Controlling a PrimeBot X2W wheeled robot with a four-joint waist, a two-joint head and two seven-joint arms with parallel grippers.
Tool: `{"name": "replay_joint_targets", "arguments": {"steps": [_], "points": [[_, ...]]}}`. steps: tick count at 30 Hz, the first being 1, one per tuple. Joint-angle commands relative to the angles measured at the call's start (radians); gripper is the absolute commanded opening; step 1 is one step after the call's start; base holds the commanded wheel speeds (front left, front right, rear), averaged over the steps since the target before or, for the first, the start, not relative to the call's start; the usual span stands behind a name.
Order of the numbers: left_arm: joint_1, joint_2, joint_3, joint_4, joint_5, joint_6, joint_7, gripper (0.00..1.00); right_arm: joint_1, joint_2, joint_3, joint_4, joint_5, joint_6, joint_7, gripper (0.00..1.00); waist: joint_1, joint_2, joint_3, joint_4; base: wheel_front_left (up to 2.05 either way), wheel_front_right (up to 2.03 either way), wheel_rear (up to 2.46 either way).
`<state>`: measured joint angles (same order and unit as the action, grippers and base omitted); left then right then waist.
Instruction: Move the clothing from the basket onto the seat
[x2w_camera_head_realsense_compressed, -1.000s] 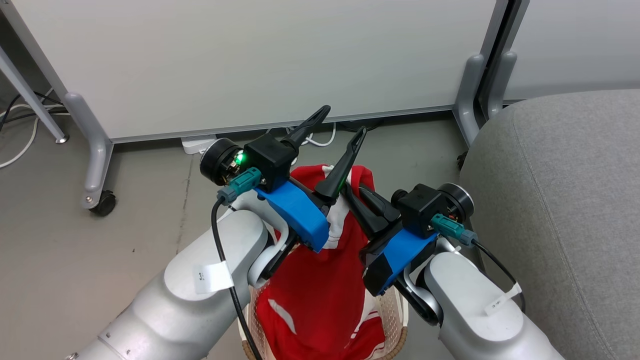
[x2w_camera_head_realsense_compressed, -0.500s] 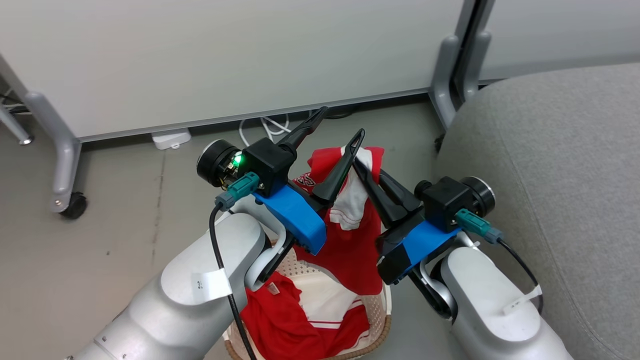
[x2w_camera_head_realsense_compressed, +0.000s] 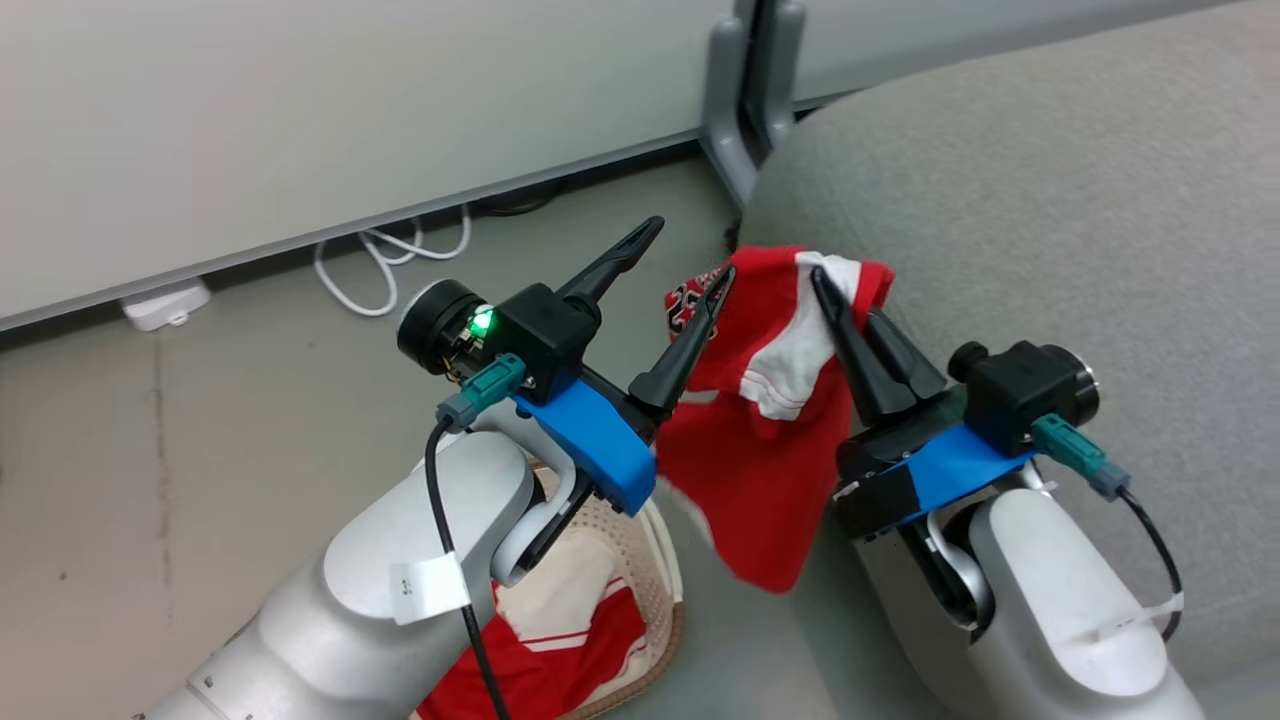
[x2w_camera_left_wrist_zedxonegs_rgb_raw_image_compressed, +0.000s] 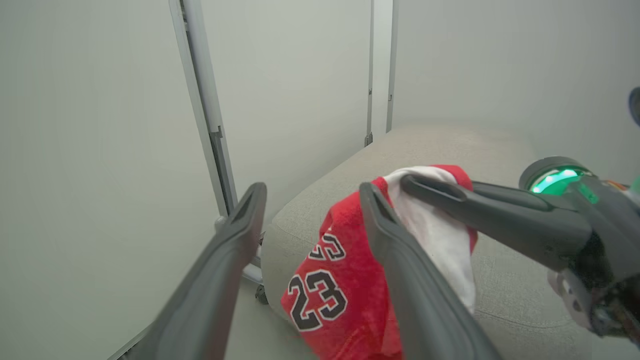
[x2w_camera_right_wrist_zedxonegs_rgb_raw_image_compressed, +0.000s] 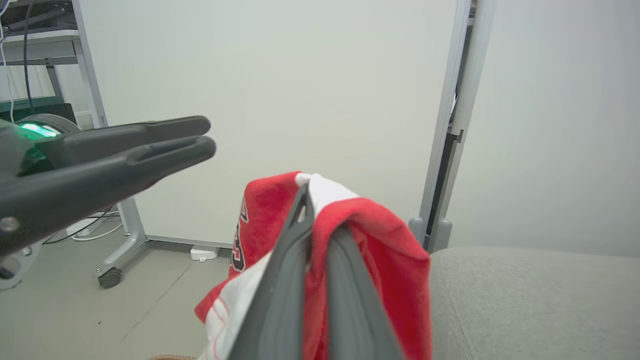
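Right gripper (x2w_camera_head_realsense_compressed: 822, 282) was pinched tight on a red-and-white garment (x2w_camera_head_realsense_compressed: 760, 470), which hung from its tips at the seat's (x2w_camera_head_realsense_compressed: 1050, 200) 9 o'clock edge. Left gripper (x2w_camera_head_realsense_compressed: 686, 250) was spread wide and held nothing, its inner finger at the garment's 10 o'clock edge; contact unclear. Left arm (x2w_camera_head_realsense_compressed: 430, 540) reached toward 1 o'clock, right arm (x2w_camera_head_realsense_compressed: 1060, 590) toward 11. Basket (x2w_camera_head_realsense_compressed: 655, 560) sat at the garment's 7 o'clock with more clothing (x2w_camera_head_realsense_compressed: 590, 630) inside.

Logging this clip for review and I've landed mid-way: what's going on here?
The right gripper has its jaws shut on a red and white jersey, which hangs in the air at the edge of the grey seat, not yet laid on it. The left gripper is beside it, jaws open with nothing between them. More red clothing lies in the basket below.
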<state>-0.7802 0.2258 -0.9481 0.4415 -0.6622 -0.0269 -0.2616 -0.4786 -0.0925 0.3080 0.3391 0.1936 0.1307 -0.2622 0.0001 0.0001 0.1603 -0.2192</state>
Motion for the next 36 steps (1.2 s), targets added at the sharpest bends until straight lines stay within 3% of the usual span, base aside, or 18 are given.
{"name": "replay_joint_targets", "arguments": {"steps": [1, 19, 28, 36], "points": [[-0.002, 0.003, -0.003, -0.002, 0.005, -0.002, -0.004, 1.0, 0.014, -0.007, -0.012, -0.015, -0.009, 0.0, -0.004, 0.0, -0.0001, -0.0001, 0.023, -0.045, 0.0, 0.0, 0.0], [-0.006, -0.024, -0.066, 0.008, 0.032, -0.017, 0.007, 1.0, 0.156, -0.02, -0.165, -0.149, -0.03, 0.0, -0.004, 0.0, -0.0001, -0.0001, 0.056, -0.183, 0.0, 0.0, 0.0], [-0.021, -0.025, -0.072, 0.009, 0.032, -0.013, 0.006, 1.0, 0.161, -0.005, -0.184, -0.179, -0.034, 0.0, -0.004, 0.0, -0.0001, -0.0001, 0.062, -0.187, 0.0, 0.0, 0.0], [-0.07, -0.002, -0.057, -0.027, 0.052, 0.0, 0.013, 1.0, 0.013, -0.013, -0.247, -0.218, -0.046, 0.0, -0.004, 0.0, -0.0001, -0.0001, 0.15, -0.156, 0.0, 0.0, 0.0]]}}
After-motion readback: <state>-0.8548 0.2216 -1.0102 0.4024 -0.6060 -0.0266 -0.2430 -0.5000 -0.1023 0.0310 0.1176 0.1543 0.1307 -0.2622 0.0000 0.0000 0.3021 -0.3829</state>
